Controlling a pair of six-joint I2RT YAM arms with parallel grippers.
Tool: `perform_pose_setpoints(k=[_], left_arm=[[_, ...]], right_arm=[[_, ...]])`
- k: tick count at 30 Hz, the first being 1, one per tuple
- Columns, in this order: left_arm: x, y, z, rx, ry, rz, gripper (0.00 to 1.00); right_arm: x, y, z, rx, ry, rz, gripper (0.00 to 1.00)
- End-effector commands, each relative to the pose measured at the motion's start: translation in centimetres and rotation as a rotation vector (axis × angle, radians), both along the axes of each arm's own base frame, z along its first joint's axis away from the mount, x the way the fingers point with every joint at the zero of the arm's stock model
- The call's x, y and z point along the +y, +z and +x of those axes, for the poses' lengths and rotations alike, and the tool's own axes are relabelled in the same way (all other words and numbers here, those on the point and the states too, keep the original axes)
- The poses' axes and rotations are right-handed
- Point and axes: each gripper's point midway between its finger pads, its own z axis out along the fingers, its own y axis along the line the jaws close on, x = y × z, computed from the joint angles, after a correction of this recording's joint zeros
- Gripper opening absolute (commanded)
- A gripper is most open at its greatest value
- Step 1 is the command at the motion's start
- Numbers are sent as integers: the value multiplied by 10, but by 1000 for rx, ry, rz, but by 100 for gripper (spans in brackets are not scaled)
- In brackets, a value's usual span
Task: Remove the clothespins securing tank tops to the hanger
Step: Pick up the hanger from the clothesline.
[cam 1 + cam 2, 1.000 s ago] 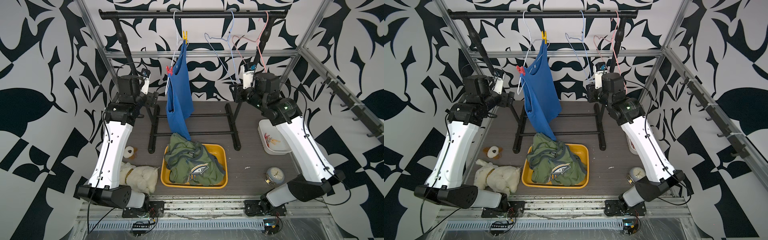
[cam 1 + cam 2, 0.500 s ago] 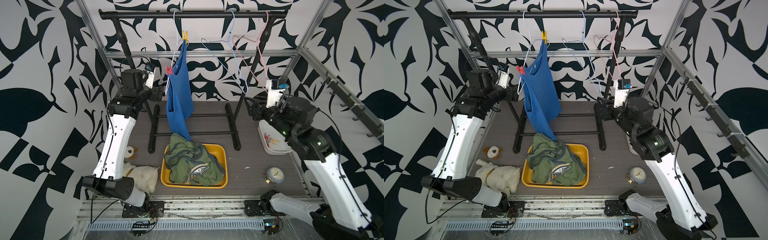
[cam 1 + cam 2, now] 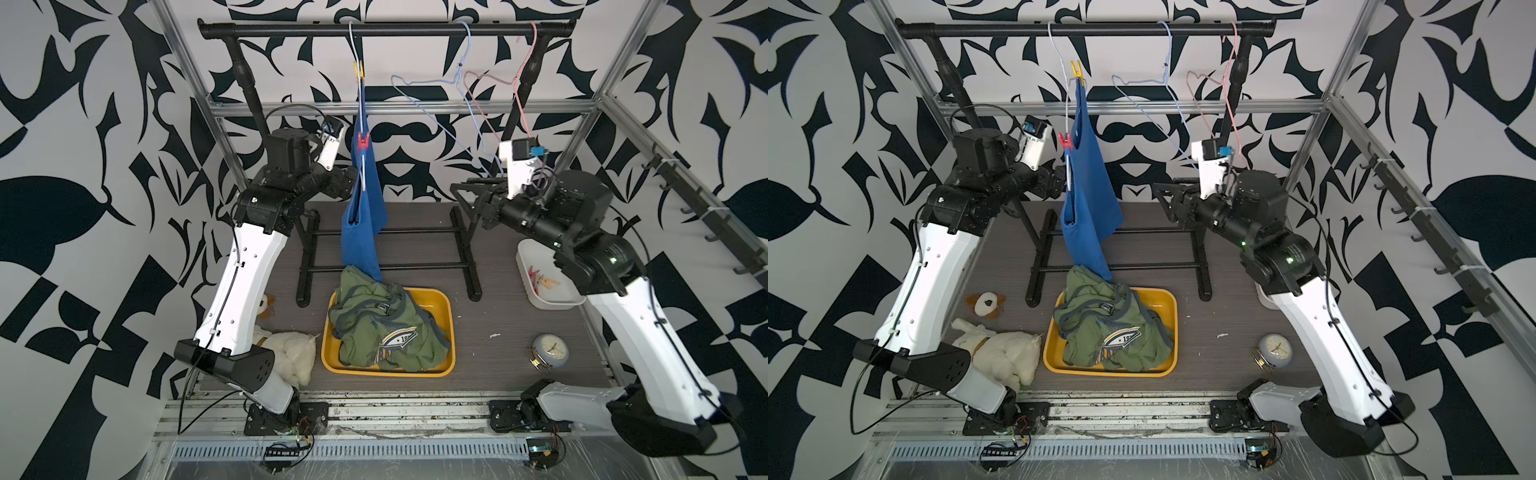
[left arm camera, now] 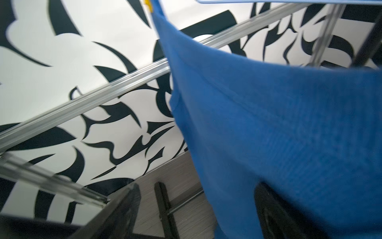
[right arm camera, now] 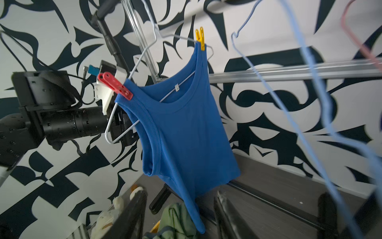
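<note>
Clothespins [image 5: 115,85] pinned the blue tank top [image 5: 186,128] to a white wire hanger [image 5: 111,119]: a red one on the lower strap, the yellow clothespin [image 5: 200,39] on the upper. The left gripper [image 3: 1059,183] stood spread just beside the hanger's lower corner. The right gripper [image 3: 467,197] was spread and empty, well apart.

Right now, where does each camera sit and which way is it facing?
Top views: high at the front, looking down at the rack; left arm and right arm show whole.
Left wrist: close beside the blue top, facing the back wall; its own fingers frame the shot.
Right wrist: faces across at the blue top, red pin, yellow pin and left gripper; own fingers show.
Shared: every view shows the blue top.
</note>
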Motion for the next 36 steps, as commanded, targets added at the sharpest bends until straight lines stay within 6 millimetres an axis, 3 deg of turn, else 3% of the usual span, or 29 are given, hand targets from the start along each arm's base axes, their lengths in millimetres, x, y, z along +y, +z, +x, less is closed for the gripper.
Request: perform_pose_setpoints(k=[1, 5, 12, 18, 23, 27, 32, 36], left_arm=[[-31, -9, -3, 23, -100, 17, 90], [-42, -12, 5, 26, -83, 33, 91], [-21, -7, 17, -20, 51, 62, 91], [-7, 1, 3, -46, 76, 82, 91], [7, 26, -26, -73, 72, 97, 92], [21, 38, -47, -87, 80, 130, 92], [35, 35, -59, -80, 108, 169, 93], [37, 32, -61, -71, 108, 173, 93]], right_arm=[[21, 42, -14, -97, 101, 83, 54], [38, 47, -11, -123, 115, 76, 54], [36, 72, 1, -181, 58, 108, 56], [24, 78, 34, -251, -111, 45, 57], [38, 84, 56, -270, -118, -29, 58], [54, 77, 74, -225, -89, -53, 58], [70, 63, 85, -182, -54, -66, 58], [70, 58, 88, -167, -60, -73, 58]])
